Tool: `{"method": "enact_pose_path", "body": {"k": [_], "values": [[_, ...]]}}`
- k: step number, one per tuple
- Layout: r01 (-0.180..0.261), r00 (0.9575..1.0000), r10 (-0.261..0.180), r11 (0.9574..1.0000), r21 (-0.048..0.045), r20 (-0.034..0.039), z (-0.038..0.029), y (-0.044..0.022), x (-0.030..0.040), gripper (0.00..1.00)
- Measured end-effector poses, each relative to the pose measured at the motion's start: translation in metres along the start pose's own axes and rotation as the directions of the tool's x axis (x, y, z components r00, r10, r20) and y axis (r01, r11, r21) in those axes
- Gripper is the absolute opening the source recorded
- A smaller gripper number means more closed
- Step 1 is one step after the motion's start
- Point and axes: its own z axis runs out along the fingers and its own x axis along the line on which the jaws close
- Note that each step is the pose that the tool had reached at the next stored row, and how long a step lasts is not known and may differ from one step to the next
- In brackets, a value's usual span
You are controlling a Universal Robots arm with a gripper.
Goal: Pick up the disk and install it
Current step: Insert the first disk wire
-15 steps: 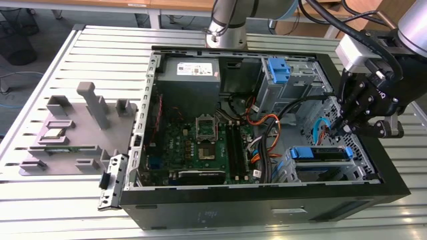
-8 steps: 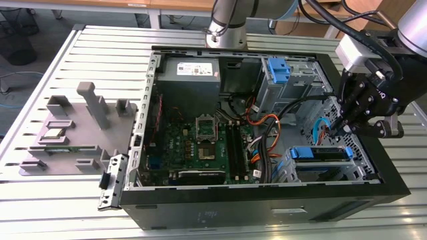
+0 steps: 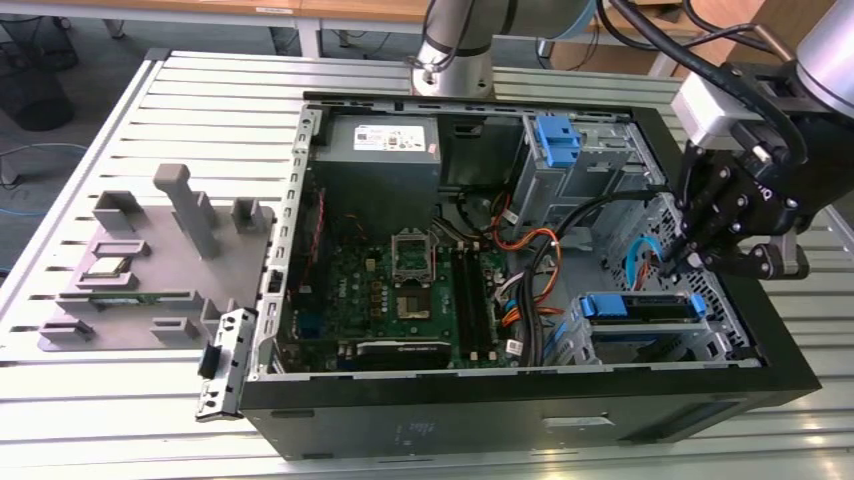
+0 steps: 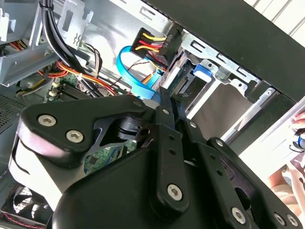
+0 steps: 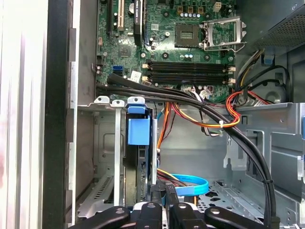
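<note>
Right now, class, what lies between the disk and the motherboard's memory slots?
In the first wrist view, a bundle of black cables crosses between the disk and the memory slots.

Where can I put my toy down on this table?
Bare table lies at the exterior view's lower left, bordered by the grey tray and the computer case. Inside the case is crowded: cables, the disk, and the gripper near it.

— What's on the bench [image 3: 174, 90]?
— An open case [image 3: 507, 425] fills the centre and right of the frame; a grey rack [image 3: 200, 275] lies at left.
— And upper centre?
— The arm's base [image 3: 451, 70] stands there.
</note>
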Motion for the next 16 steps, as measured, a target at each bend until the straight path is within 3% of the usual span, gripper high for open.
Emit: {"method": "enact_pose_path", "body": {"k": [5, 16], "values": [[0.000, 1.0000, 0.000, 1.0000, 0.0061, 0.0000, 0.0001, 0.0019, 0.0031, 0.16], [0.012, 0.9999, -0.012, 0.9989, 0.0455, 0.0000, 0.0035, 0.0094, 0.0095, 0.16]]}}
